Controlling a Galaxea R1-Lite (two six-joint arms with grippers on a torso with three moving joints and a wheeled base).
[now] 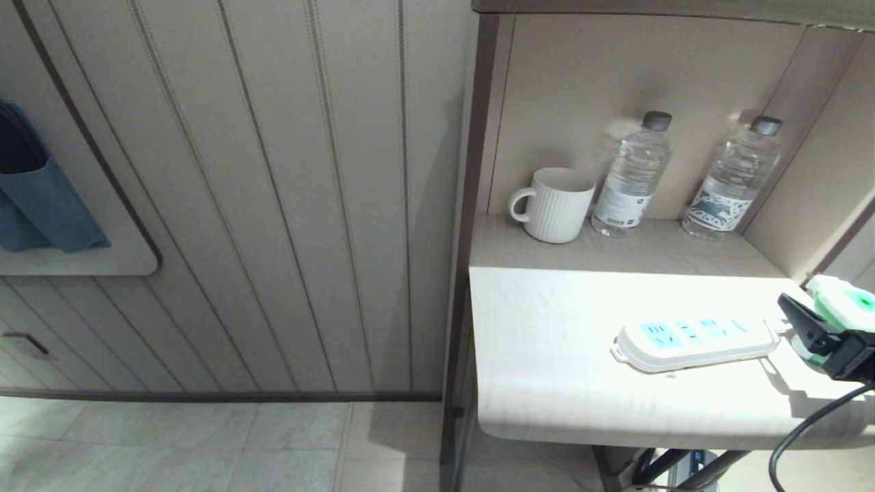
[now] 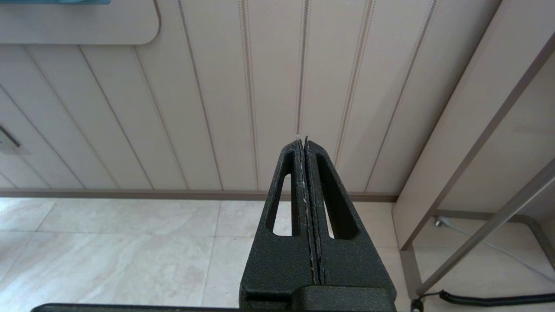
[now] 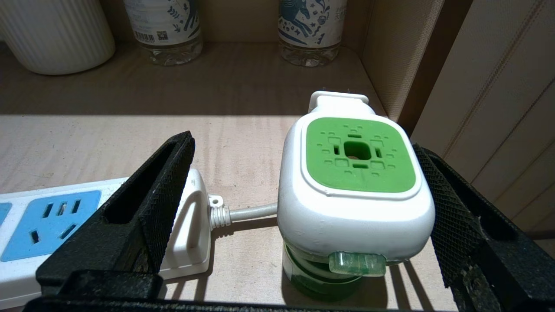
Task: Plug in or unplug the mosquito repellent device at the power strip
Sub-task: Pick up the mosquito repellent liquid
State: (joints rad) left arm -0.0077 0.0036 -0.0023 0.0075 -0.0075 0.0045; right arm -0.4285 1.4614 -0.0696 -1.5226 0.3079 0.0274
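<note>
White-and-green, the mosquito repellent device (image 3: 355, 195) stands upright on its bottle near the desk's (image 1: 547, 355) right edge, unplugged, just past the cord end of the power strip (image 1: 694, 338). The right gripper (image 3: 303, 203) brackets it with jaws wide; one finger (image 3: 451, 216) seems to touch its side, nothing clamped, probably poised to grasp. The left gripper (image 2: 305, 143) hangs closed, empty, off the desk.
</note>
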